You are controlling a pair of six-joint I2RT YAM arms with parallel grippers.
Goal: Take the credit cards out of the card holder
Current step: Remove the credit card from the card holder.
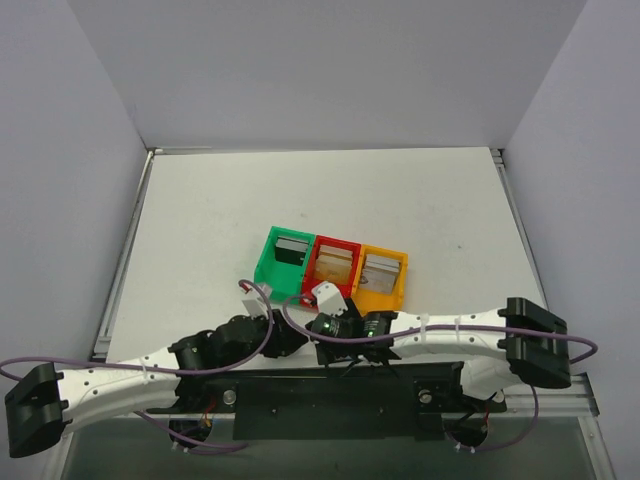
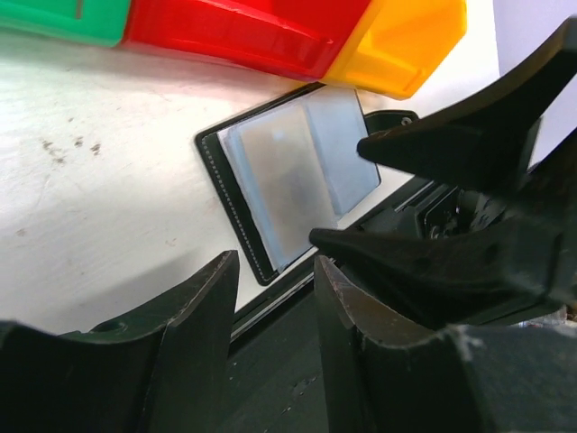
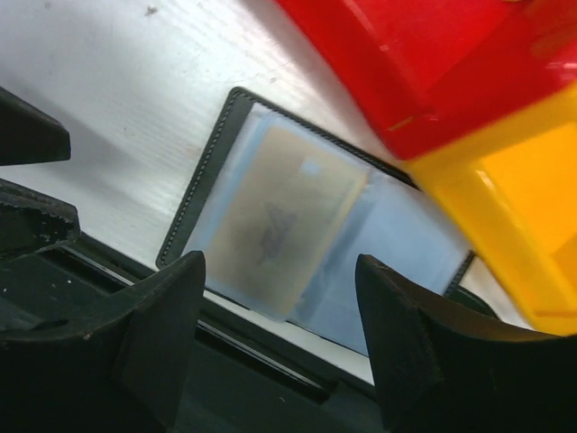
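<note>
One row of boxes, three compartments. Several cards (image 1: pixel 336 262) stand inside, some in each compartment. One black-bordered card (image 2: pixel 270 180) holder lies flat.

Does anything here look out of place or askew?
Yes. One black-bordered card holder lies flat on the table just in front of the red and orange boxes of the row, outside it and turned askew to them, with its near corner reaching the table's near edge.

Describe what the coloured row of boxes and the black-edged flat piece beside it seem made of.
Row of boxes: apparently hard moulded plastic, glossy, with highlights on smooth edges. Black-edged piece: possibly a leatherette border, stitch line visible, with translucent plastic pockets; a tan card shows cloudily through.
</note>
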